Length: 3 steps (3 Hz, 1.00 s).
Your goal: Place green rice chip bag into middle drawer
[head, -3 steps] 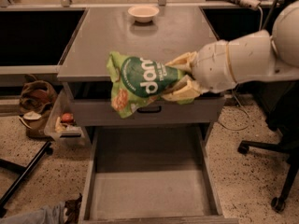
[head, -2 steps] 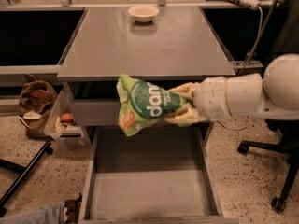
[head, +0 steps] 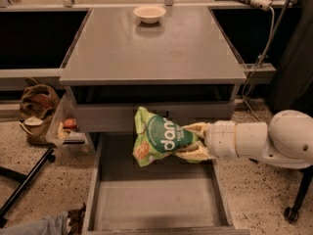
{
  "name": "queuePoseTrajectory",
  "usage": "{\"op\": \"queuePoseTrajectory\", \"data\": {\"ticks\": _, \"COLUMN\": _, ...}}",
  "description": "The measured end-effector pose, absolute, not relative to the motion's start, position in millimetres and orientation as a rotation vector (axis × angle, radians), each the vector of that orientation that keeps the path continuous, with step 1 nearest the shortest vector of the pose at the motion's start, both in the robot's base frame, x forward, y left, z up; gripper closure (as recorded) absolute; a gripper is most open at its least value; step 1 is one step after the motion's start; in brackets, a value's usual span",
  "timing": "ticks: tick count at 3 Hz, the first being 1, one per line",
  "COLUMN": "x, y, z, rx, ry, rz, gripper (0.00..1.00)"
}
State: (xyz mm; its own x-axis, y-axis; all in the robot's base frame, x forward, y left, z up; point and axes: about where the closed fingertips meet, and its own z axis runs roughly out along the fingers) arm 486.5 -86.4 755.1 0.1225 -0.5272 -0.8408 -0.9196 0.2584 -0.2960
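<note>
Reaching in from the right, the end effector (head: 191, 142) is gripping the green rice chip bag (head: 157, 142) by its right end, its pale fingers pinching the bag from above and below. The bag is hanging in the air over the far part of the open middle drawer (head: 156, 199). A small bowl (head: 149, 13) is sitting at the far edge of the worktop (head: 151, 50).

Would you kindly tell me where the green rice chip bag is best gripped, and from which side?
Grip the green rice chip bag by its tapered end nearest the arm, coming in sideways, as the gripper does above the middle drawer; its puffed middle looks too wide to pinch.
</note>
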Motion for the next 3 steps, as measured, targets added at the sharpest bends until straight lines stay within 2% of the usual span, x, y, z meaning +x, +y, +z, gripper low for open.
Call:
{"op": "queuePoseTrajectory", "data": {"ticks": 2, "x": 485, "y": -85, "z": 723, "rx": -1.37, "ry": 1.575, "rz": 0.486, "gripper": 1.0}}
{"op": "queuePoseTrajectory", "data": {"ticks": 3, "x": 473, "y": -84, "z": 631, "rx": -1.382, "ry": 1.715, "rz": 0.451, "gripper": 1.0}}
